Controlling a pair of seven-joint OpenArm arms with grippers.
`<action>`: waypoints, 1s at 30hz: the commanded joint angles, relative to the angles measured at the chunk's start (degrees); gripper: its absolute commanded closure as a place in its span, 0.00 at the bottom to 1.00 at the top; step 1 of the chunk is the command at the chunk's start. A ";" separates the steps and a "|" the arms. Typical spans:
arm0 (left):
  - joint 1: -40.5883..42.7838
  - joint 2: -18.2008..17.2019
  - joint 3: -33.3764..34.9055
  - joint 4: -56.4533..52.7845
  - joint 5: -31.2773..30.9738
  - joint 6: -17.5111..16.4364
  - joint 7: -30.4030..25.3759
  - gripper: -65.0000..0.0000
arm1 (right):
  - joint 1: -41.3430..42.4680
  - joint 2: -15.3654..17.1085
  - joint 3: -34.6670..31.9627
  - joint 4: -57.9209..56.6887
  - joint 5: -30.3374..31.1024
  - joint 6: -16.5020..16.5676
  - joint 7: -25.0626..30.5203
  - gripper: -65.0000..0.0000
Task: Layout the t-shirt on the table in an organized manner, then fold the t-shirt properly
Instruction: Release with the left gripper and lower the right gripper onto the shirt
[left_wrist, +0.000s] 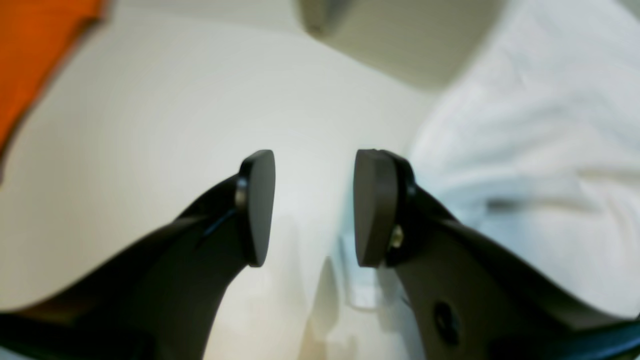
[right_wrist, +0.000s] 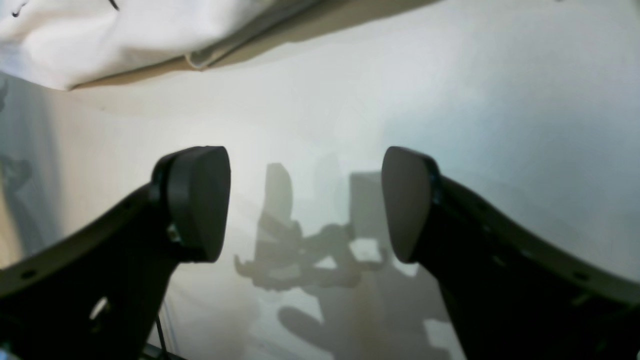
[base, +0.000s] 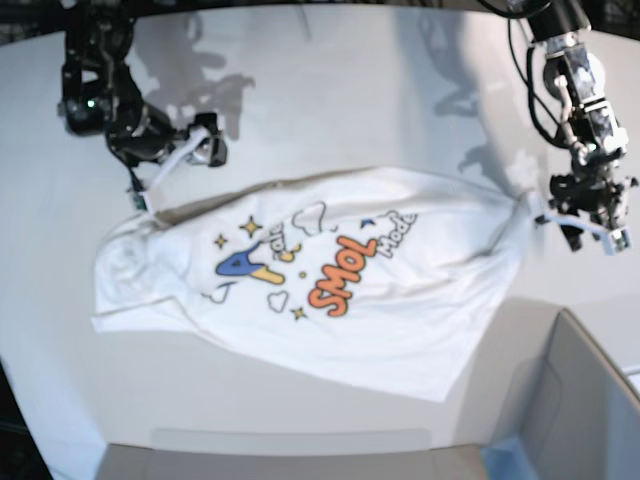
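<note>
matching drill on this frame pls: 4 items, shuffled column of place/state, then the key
Items
1. t-shirt
2. left end effector
3. right end effector
4. grey box

Place or state
A. open, over bare table, shirt edge just ahead of it
B. at the table's near corner in the base view
C. spread print-side up mid-table, rumpled
D. open, fabric just beside one finger

Pairs: 1-C, 2-D, 3-A, 4-B
</note>
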 joint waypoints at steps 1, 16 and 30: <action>-0.37 0.57 -1.27 2.40 -0.12 -0.48 -0.96 0.61 | 0.62 0.57 0.39 0.89 0.46 0.27 0.41 0.31; 16.59 -4.44 21.32 18.75 -0.12 -0.84 -2.89 0.61 | -0.44 -2.95 9.97 1.95 0.46 0.27 0.50 0.31; 18.35 -7.34 35.91 18.66 -0.04 -0.48 -8.52 0.61 | 7.04 -9.28 13.93 -16.07 0.46 5.37 9.20 0.31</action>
